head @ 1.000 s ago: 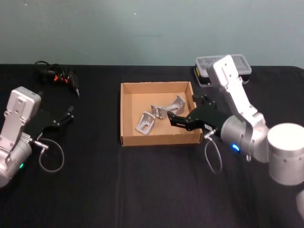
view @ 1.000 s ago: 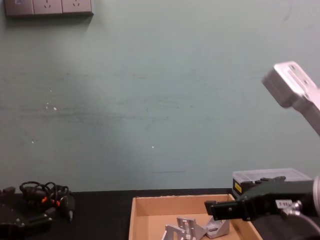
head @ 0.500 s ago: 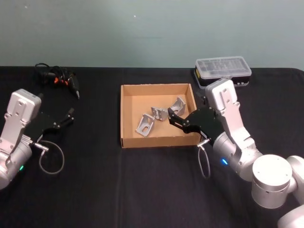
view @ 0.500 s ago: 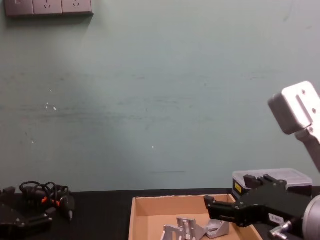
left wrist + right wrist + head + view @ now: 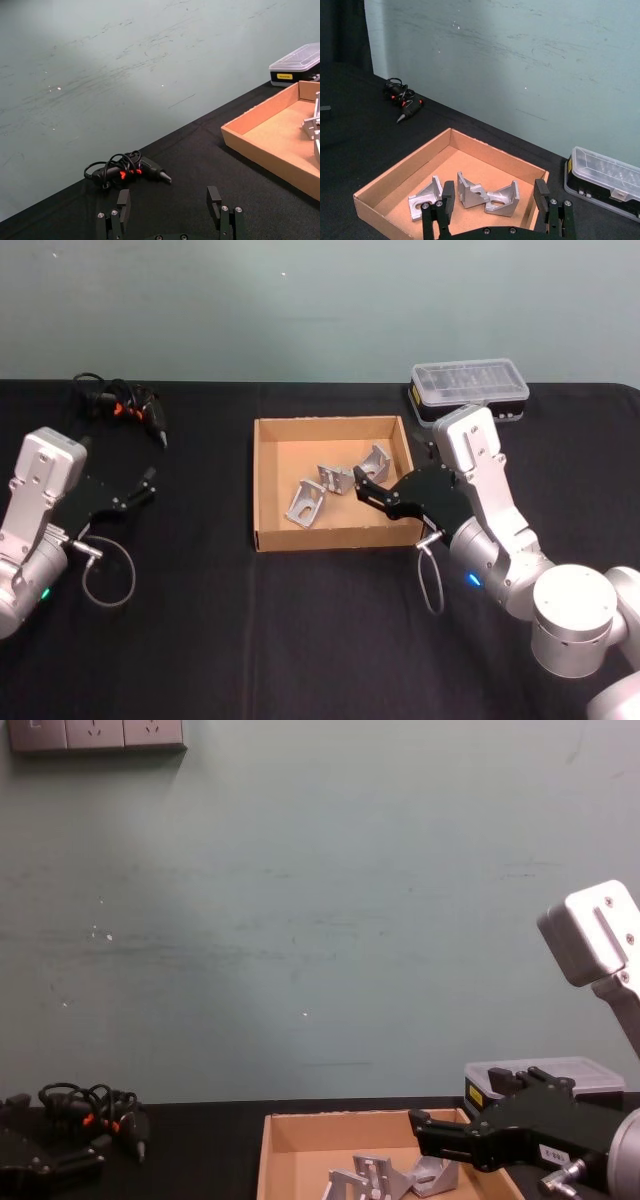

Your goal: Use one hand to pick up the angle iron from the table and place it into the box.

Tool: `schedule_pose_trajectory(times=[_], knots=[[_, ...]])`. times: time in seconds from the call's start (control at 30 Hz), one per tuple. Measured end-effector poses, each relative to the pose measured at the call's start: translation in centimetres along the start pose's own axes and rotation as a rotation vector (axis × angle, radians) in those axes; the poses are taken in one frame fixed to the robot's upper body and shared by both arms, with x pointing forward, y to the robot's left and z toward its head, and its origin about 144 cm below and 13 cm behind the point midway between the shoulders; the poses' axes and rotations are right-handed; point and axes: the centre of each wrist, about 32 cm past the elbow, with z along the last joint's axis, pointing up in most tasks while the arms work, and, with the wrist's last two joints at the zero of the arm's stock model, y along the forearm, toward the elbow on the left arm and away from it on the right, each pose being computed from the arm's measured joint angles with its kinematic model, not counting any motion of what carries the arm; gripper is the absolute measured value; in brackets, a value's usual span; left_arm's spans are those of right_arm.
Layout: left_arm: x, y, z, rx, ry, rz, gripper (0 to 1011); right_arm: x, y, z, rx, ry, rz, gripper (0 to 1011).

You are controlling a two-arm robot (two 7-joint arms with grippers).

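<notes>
Silver angle irons, three of them, lie in the cardboard box [image 5: 263,480]: one [image 5: 305,500] toward the box's left-front, one [image 5: 335,478] mid-floor, one [image 5: 375,459] nearest the right wall. In the right wrist view the latter two [image 5: 471,190] [image 5: 503,199] touch or nearly touch, with the third [image 5: 426,196] slightly apart. I see no angle iron on the black table [image 5: 300,640], so I judge the placing step done, or at least nothing left for me to fetch.

Relation that matters: the right gripper [image 5: 362,485] hangs over the box's right-front corner, fingertips pointing left toward the irons, which sit just beyond and below it. Fingers spread wide, nothing between them (right wrist view shows both fingers [image 5: 447,196] flanking the irons from above). From the chest view the right gripper [image 5: 428,1130] sits just above the box wall.

Left gripper [image 5: 143,483] is parked well left of the box, near a coiled cable tool [image 5: 125,405]; its fingers [image 5: 123,202] also stand apart, empty.

Next call, I judge: pull the right arm back and clear of the box wall. A clear-lidded case [image 5: 468,388] sits behind that arm; mind it on retreat.
</notes>
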Motion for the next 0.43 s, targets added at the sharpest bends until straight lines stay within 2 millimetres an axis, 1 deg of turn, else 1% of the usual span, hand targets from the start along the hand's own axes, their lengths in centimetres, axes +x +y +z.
schedule_pose_trajectory(times=[0.43], knots=[[0.0,0.0,0.0,0.0,0.0,0.0,1000,0.04,-0.02,0.06,0.0,0.001,0.001,1003]])
